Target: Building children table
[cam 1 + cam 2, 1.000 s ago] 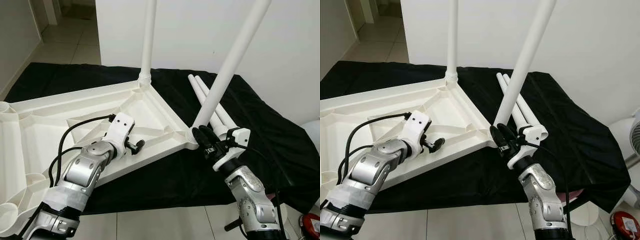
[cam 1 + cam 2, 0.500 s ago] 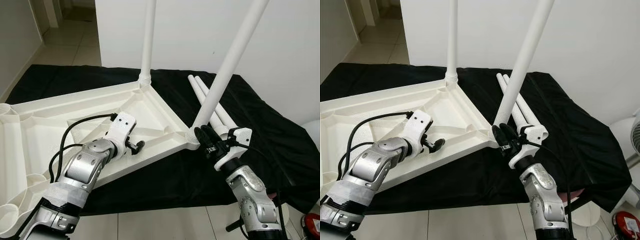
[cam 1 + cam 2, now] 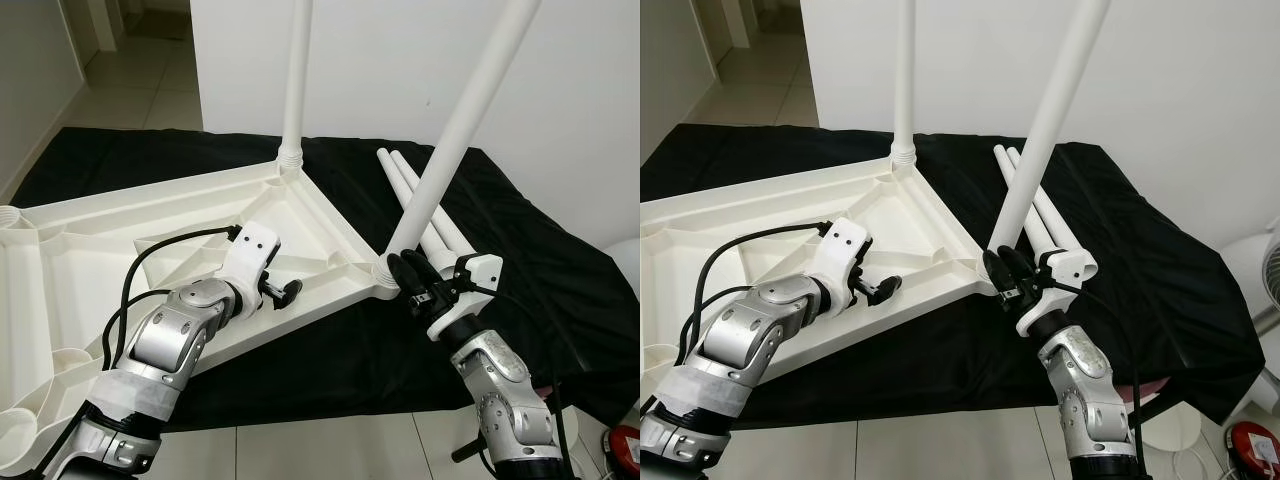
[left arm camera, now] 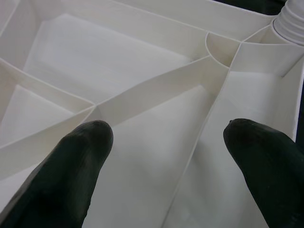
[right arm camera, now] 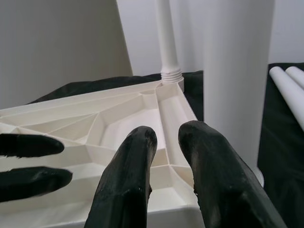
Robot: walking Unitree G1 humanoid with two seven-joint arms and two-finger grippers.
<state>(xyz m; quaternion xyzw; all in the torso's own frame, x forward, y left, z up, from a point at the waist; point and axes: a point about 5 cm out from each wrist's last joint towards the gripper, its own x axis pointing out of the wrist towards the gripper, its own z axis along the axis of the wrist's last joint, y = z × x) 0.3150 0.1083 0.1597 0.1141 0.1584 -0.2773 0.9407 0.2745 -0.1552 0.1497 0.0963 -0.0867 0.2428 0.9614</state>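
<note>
Our right gripper (image 3: 402,270), fingers narrow, met the upright leg (image 3: 450,135) at the tabletop's (image 3: 100,230) corner. Left gripper (image 3: 285,293) hovered wide.

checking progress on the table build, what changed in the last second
The left hand slid a little further along the upturned tabletop toward the near corner leg, fingers open, gripping nothing. The right hand stayed at that leg's base. The far upright leg and two loose legs on the black cloth did not move.
</note>
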